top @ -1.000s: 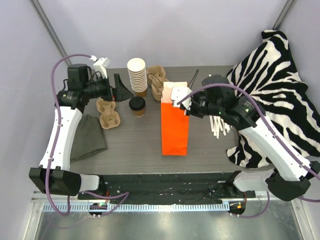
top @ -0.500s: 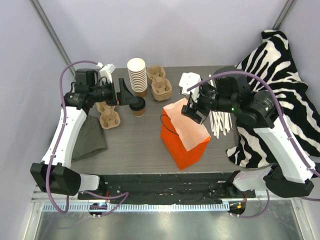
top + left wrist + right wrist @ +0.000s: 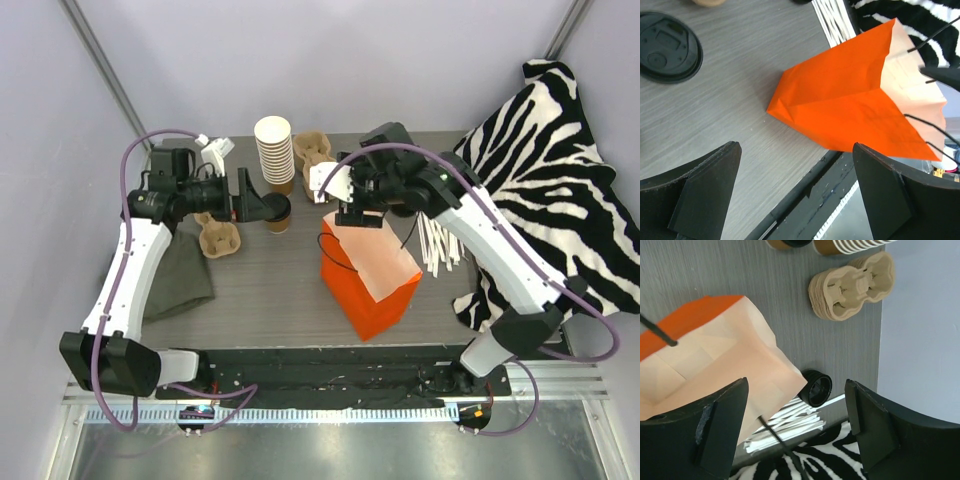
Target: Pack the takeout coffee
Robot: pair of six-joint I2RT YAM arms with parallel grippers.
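The takeout coffee [image 3: 275,210], a brown cup with a black lid [image 3: 667,47], stands upright at the back left of the table. My left gripper [image 3: 255,203] hovers open just left of it; in the left wrist view the left gripper [image 3: 795,165] has nothing between its fingers. An orange paper bag [image 3: 370,285] stands tilted in the middle, mouth open, with its pale inside [image 3: 715,355] showing. My right gripper [image 3: 360,212] is open over the bag's back rim. In the right wrist view the right gripper [image 3: 795,430] holds nothing, and a black handle string crosses below it.
A tall stack of lidless cups [image 3: 273,150] and a pulp cup carrier [image 3: 320,175] stand at the back. Another carrier [image 3: 215,232] and a grey cloth [image 3: 175,275] lie left. Loose black lids [image 3: 815,387], white stirrers [image 3: 440,245] and a zebra cloth [image 3: 560,200] sit right.
The bag still stands in the middle. My right gripper let go of its rim, opened and moved back-left. My left gripper barely moved, staying by the coffee.
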